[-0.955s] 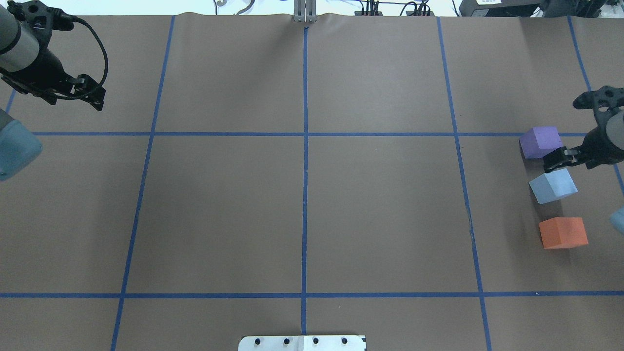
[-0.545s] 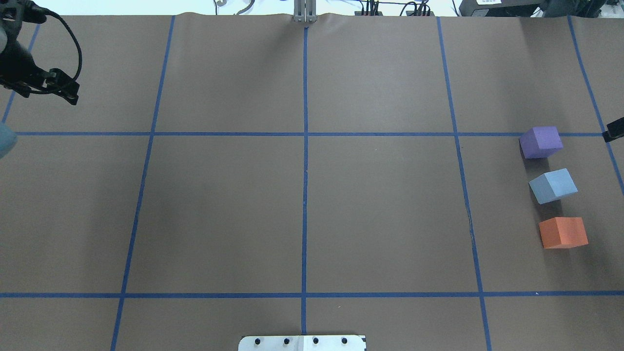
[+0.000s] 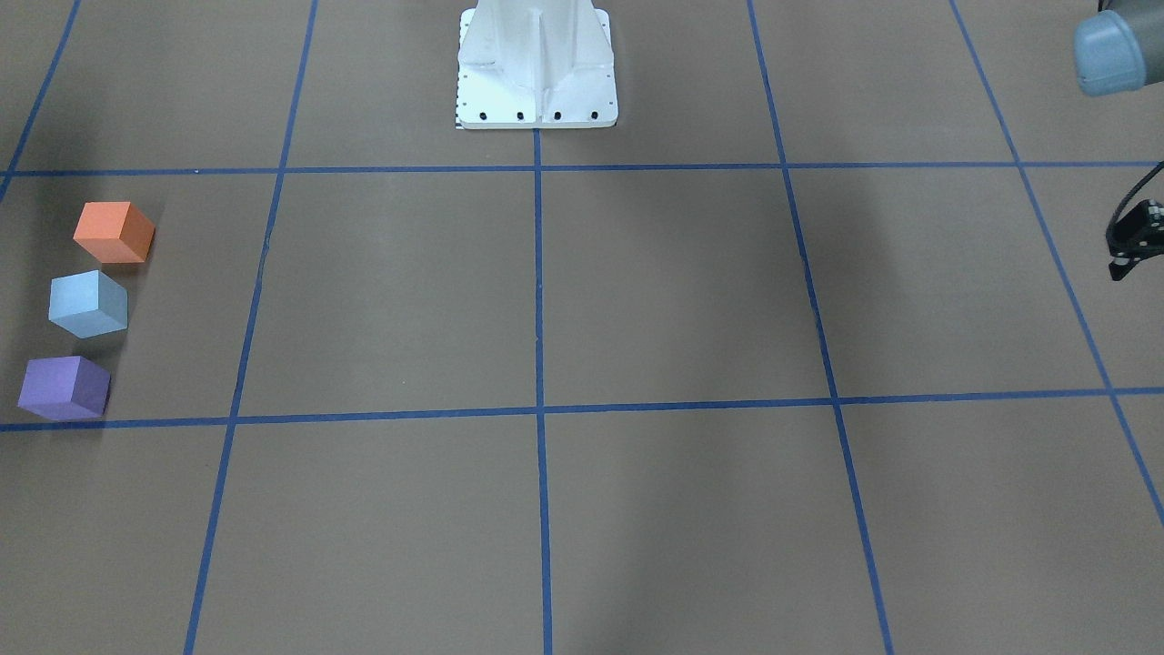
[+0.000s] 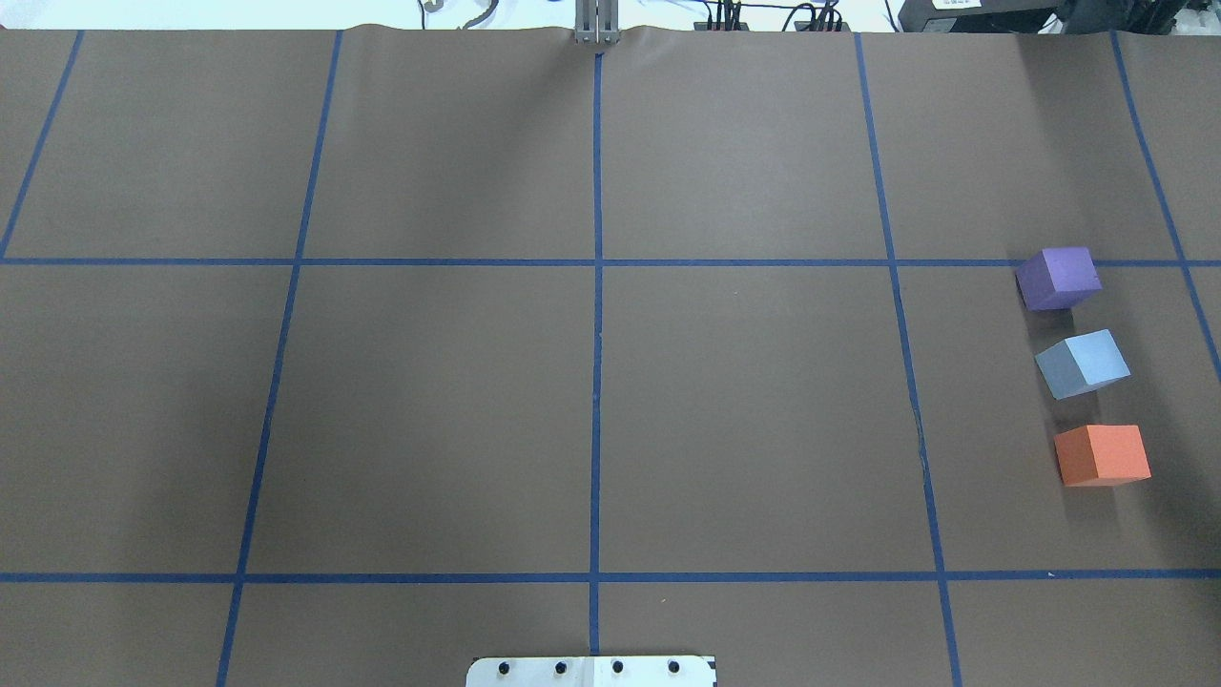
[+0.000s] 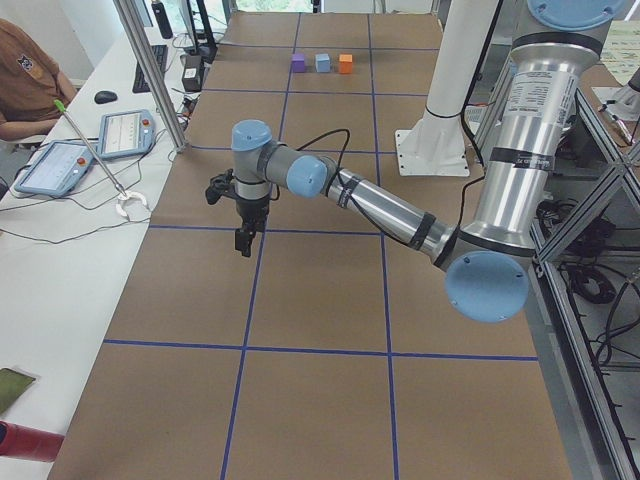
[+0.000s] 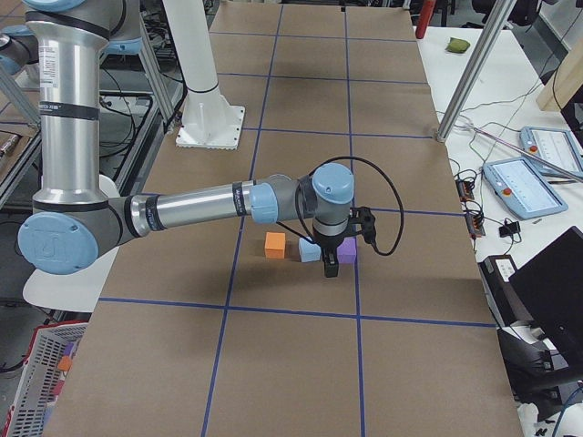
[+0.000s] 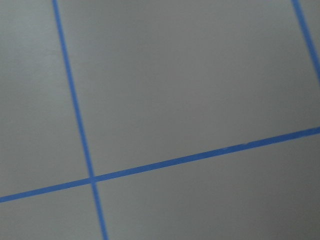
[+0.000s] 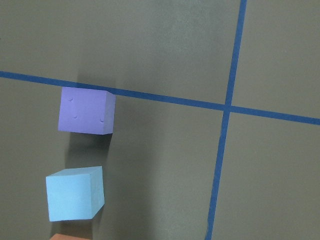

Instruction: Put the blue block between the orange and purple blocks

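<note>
The blue block (image 4: 1083, 364) stands on the table at the right, in a row between the purple block (image 4: 1059, 278) and the orange block (image 4: 1102, 455), with small gaps on both sides. The right wrist view shows the purple block (image 8: 86, 110), the blue block (image 8: 75, 194) and a sliver of the orange one (image 8: 75, 236) below me. The right gripper (image 6: 330, 264) hangs free near the row; I cannot tell whether it is open. The left gripper (image 5: 243, 238) hangs over bare table far from the blocks, also at the edge of the front view (image 3: 1130, 244); its state is unclear.
Brown paper with blue tape lines (image 4: 596, 334) covers the table. The robot's white base plate (image 4: 591, 671) sits at the near middle edge. Cables and a metal post (image 4: 596, 29) line the far edge. An operator and tablets (image 5: 60, 165) are beside the table.
Both arms have pulled out of the overhead view, the right one away from the blocks to the right, the left one off to the left. The three blocks have not moved.
</note>
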You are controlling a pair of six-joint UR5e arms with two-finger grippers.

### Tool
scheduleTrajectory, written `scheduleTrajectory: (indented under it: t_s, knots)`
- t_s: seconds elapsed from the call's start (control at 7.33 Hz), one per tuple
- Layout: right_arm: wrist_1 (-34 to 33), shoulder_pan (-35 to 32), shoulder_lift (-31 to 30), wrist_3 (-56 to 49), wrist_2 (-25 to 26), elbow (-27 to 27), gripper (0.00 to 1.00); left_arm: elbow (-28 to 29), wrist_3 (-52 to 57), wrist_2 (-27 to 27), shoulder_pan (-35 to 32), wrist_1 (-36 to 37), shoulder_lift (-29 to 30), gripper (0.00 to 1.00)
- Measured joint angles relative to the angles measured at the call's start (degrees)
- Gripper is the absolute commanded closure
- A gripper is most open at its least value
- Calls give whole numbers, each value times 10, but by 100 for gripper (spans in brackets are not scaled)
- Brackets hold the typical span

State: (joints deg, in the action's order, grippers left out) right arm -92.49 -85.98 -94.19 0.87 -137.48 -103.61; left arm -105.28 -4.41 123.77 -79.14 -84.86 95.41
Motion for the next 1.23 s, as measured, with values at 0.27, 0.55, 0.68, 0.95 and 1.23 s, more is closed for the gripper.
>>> scheduleTrajectory:
  t_s: [0.27, 0.55, 0.68, 0.95, 1.23]
  knots:
    - [1, -4, -1, -3, -14, 7, 0, 15, 92, 54, -71, -4, -48, 0]
    - [6, -7, -3, -1, -16, 10, 0, 39, 128, 64, -98, -18, -77, 0]
    - [7, -8, -3, 1, -14, 15, 0, 64, 132, 63, -101, -30, -82, 0]
    - [8, -11, -4, 3, -14, 24, 0, 107, 131, 65, -102, -68, -81, 0]
    - [8, -16, -3, 3, -13, 26, 0, 112, 128, 67, -102, -79, -78, 0]
